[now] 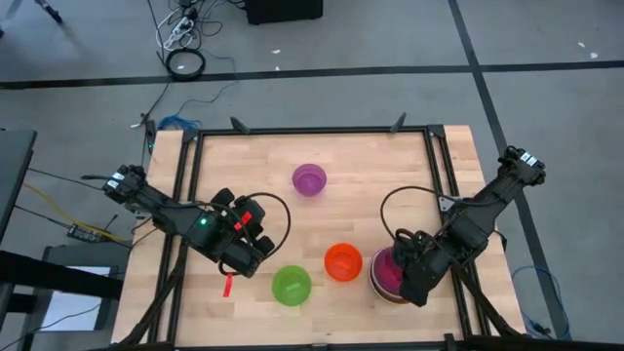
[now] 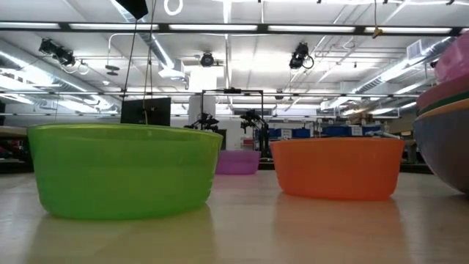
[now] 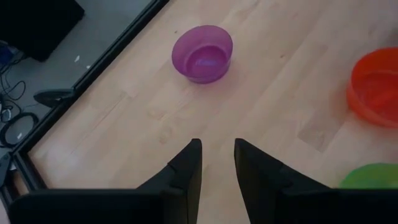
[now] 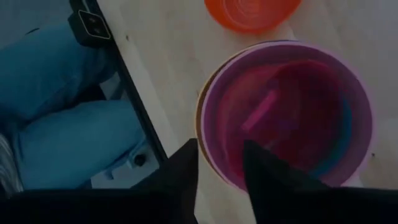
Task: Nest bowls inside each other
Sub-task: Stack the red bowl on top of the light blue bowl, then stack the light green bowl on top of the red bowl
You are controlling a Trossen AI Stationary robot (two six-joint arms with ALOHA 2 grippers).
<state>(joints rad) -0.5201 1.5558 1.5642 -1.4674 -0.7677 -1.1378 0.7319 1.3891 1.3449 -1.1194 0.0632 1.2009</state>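
Three single bowls rest on their bases on the wooden table: a purple bowl (image 1: 309, 179) (image 3: 202, 53) toward the far side, an orange bowl (image 1: 342, 261) (image 2: 337, 167), and a green bowl (image 1: 291, 285) (image 2: 124, 169) near the front. At the right front stands a stack of nested bowls (image 1: 387, 275) (image 4: 286, 112) with a magenta one inside on top. My right gripper (image 1: 408, 291) (image 4: 221, 146) hovers open over the stack's rim, holding nothing. My left gripper (image 1: 252, 261) (image 3: 217, 144) hangs open and empty over bare wood, left of the green bowl.
A black metal frame (image 1: 312, 130) borders the table. A person's legs in blue jeans (image 4: 56, 124) are close beside the table's edge by the stack. Bare wood lies between the purple bowl and the front bowls.
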